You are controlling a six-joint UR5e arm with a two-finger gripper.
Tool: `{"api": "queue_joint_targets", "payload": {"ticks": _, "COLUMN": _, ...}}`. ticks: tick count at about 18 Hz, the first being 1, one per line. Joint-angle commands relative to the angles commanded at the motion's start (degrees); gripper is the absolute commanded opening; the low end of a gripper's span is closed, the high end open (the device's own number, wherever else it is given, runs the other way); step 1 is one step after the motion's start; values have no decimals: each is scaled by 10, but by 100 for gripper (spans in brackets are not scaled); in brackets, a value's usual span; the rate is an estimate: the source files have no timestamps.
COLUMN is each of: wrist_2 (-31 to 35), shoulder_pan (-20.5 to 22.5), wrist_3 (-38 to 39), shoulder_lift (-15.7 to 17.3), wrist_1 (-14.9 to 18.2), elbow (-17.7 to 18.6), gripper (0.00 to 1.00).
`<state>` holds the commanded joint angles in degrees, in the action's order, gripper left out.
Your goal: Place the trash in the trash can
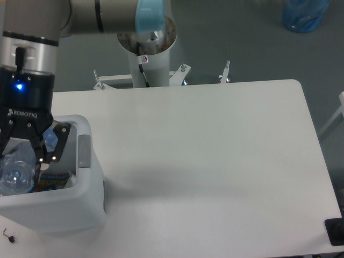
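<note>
Camera view, jaws (19, 161) clamping crushed bottle (15, 174) inside trash can (80, 199) rim

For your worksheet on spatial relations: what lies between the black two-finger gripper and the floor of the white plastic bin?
In the fixed camera view, the gripper holds the clear crushed plastic bottle over the white bin; a blue-and-yellow packet lies below inside.

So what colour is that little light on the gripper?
Blue, glowing on the gripper's dark body in the fixed camera view.
</note>
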<state>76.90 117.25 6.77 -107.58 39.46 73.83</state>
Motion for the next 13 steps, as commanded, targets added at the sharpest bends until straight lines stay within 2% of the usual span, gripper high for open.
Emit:
{"api": "queue_joint_targets", "payload": {"ticks": 6, "wrist_2": 0, "shoulder_pan": 0, "wrist_3": -1, "shoulder_lift": -11, "wrist_1": 0, "elbow": 3, "gripper": 63}}
{"api": "queue_joint_targets", "payload": {"ticks": 10, "wrist_2": 1, "shoulder_pan": 0, "wrist_3": -19, "shoulder_lift": -14, "wrist_1": 0, "elbow": -2, "gripper": 95}}
{"api": "queue_joint_targets", "payload": {"ticks": 11, "wrist_2": 1, "shoulder_pan": 0, "wrist_3": -19, "shoulder_lift": -14, "wrist_1": 0, "elbow": -1, "gripper": 100}}
{"api": "queue_joint_targets", "payload": {"ticks": 13, "wrist_2": 1, "shoulder_pan": 1, "wrist_3": -19, "shoulder_lift": -15, "wrist_1": 0, "elbow": 0, "gripper": 100}}
